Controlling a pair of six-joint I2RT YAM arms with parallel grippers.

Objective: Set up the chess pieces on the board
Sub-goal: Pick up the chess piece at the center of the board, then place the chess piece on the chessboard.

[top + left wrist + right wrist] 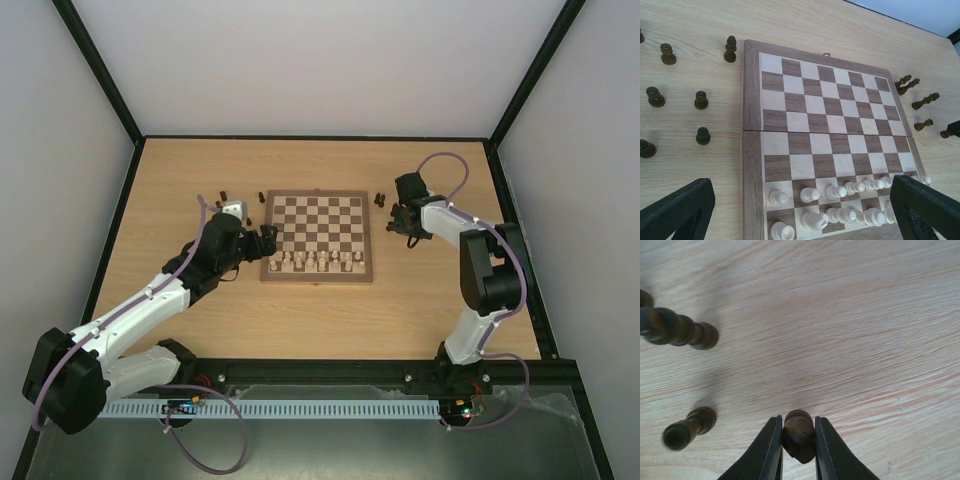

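Two pincers: left pincer [800,210] spread wide, empty, above the board [752,100]; right pincer [798,422] closed on one dark piece [798,440] over the table [865,315].
Chess pieces [701,100]: dark, on the table at both sides of the board.
Pale pieces [836,192]: board's near rows.

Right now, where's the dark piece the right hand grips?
It's right of the board: in the right wrist view the dark piece sits pinched in the right hand, bottom centre, two others lying left of it.
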